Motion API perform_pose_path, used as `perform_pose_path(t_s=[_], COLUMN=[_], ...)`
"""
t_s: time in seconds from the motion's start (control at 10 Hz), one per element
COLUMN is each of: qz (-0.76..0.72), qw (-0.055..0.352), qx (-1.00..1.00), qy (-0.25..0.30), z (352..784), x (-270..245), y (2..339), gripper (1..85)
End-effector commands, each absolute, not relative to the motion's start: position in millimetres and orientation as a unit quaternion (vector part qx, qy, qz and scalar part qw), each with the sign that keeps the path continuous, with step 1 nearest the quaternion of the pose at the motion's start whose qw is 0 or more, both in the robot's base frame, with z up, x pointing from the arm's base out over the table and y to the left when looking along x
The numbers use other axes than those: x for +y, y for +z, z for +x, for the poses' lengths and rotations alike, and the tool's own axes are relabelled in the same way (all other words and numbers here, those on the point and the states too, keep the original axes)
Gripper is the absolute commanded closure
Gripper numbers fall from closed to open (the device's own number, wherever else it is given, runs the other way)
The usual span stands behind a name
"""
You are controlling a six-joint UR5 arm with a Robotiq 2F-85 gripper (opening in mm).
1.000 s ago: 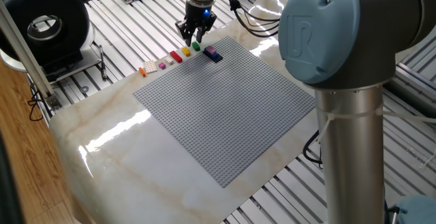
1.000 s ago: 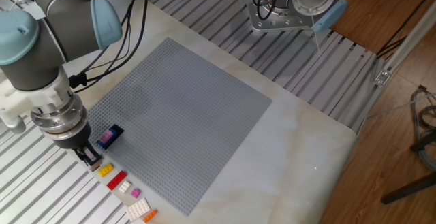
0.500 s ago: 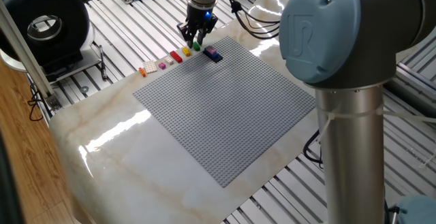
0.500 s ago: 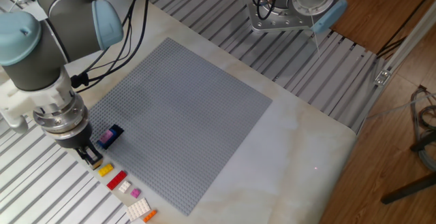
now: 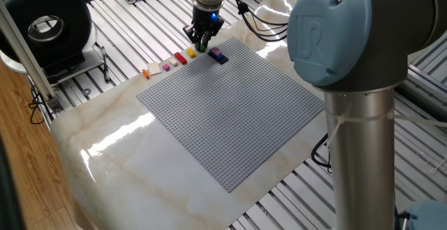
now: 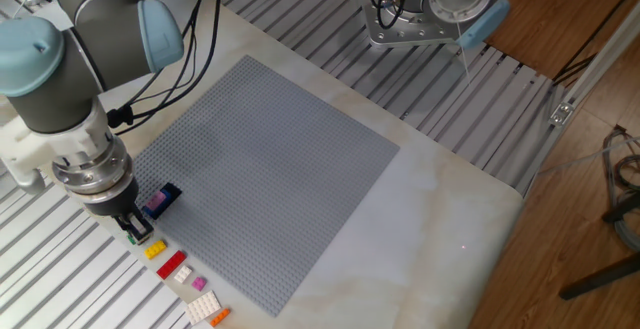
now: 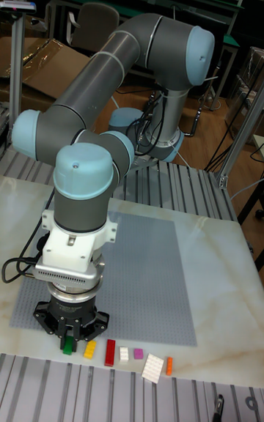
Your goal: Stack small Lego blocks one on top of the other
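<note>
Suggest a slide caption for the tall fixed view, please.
UR5 hand closing around the green brick at the end of the brick row.

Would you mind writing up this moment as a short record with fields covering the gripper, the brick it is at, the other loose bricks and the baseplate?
gripper: gripper low at the near edge of the grey baseplate, fingers around the green brick
grip state: cannot tell whether closed on it
loose row: yellow brick, red brick, then white, pink, a larger white and orange pieces, beside the baseplate
on baseplate: navy brick with a purple piece on it, near the corner
stacking: green brick not yet stacked
</note>
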State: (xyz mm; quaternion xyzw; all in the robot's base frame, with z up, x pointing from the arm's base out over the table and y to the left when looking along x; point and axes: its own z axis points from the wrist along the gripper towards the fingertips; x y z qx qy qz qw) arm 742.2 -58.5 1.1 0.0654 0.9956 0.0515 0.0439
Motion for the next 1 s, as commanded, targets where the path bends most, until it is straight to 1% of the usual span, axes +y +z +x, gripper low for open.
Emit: perform_pose_path(t_s=[0.0,0.2,0.3,0.6,0.9], qz=[0.075,0.078,0.081,0.069,0.044], qw=[0.033,0.033,0.037,0.04,0.035], qx=[0.995,0.995,0.995,0.996,0.998], qy=[0.056,0.055,0.055,0.041,0.02], z=[737,737,739,744,740], x=[-58,-56,-56,-57,-67], y=[4,3,4,11,23], gripper=[70.3,75.7,84.7,84.7,84.7])
